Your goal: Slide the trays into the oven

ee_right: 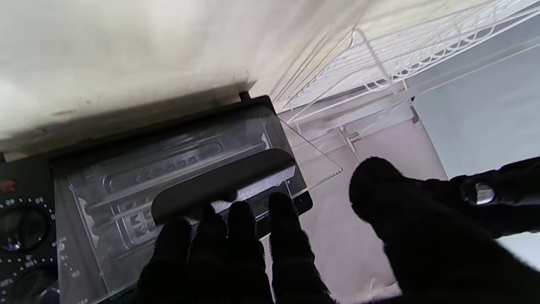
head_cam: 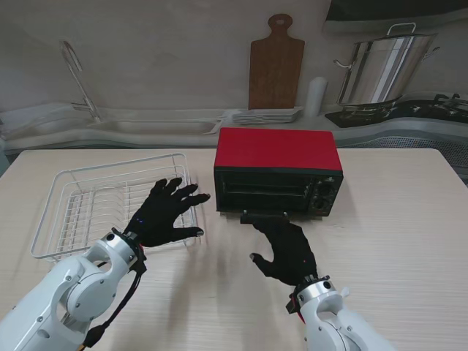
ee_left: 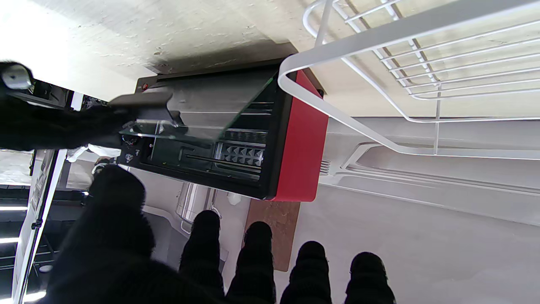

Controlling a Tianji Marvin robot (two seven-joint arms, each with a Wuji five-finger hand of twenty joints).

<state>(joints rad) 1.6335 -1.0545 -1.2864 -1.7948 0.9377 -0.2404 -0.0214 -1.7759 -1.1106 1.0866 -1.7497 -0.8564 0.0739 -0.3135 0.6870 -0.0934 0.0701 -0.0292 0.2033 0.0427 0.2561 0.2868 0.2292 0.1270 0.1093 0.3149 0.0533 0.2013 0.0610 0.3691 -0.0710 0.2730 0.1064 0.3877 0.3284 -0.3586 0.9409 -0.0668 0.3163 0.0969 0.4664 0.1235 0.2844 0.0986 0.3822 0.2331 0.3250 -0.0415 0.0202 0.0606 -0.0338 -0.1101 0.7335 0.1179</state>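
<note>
Reaching from just nearer to me, right hand (head_cam: 287,248) moved with fingertips at the door handle (head_cam: 262,217) of the red oven (head_cam: 278,170), grip not closed around it. Handle ran left to right. Left hand (head_cam: 167,212) hovered spread and empty over the wire rack (head_cam: 73,191). Showed the glass door (ee_right: 177,169) partly lowered in both wrist views. Showed no trays anywhere.

A pale wooden table (head_cam: 395,219) carries everything. On it stands a red oven (head_cam: 278,170), farther from me. A white wire rack (head_cam: 110,201) sits just beside it, to the left.
</note>
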